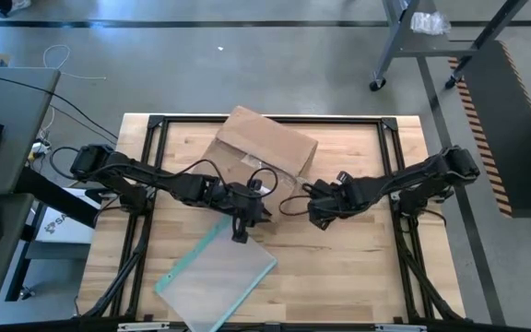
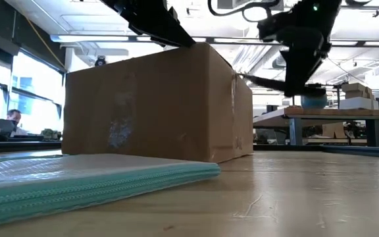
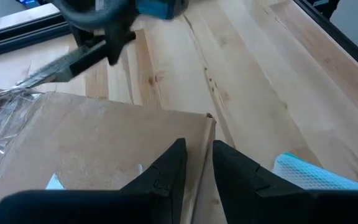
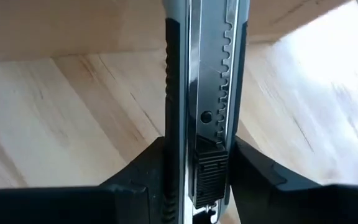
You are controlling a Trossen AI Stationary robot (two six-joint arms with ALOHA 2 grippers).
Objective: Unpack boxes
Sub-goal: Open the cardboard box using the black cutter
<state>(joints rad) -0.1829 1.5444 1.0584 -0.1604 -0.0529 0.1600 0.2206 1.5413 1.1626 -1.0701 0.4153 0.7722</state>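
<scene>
The brown cardboard box [image 1: 265, 143] stands at the table's far middle, its base on the wood; in the low view the box [image 2: 156, 105] fills the centre. My left gripper [image 3: 197, 165] is at the box's near side, shut on a cardboard edge. My right gripper [image 4: 197, 155], just right of the box in the high view [image 1: 316, 205], is shut on a grey and black utility knife [image 4: 204, 74]. The knife [image 3: 55, 68] also shows in the left wrist view, beyond the box. My left gripper pinches a thin cardboard edge [image 3: 201, 146] at the top of the box, close to its corner [image 3: 210, 116], one finger on each face. The fingers slant down from the table's left. The box stays on the table. My right gripper pinches the knife's handle [image 4: 207, 140] between its two fingers [image 4: 148, 171], at the slider. The fingers lie along the knife, and its long body runs on past the fingertips. The gripper points steeply down and the knife is clear of the table.
A flat clear pouch with a teal edge [image 1: 215, 277] lies on the near part of the table, in front of the box. Clear plastic [image 3: 5, 118] lies on the box top. Black frame rails [image 1: 265, 120] border the table. Bare wood lies at the near right.
</scene>
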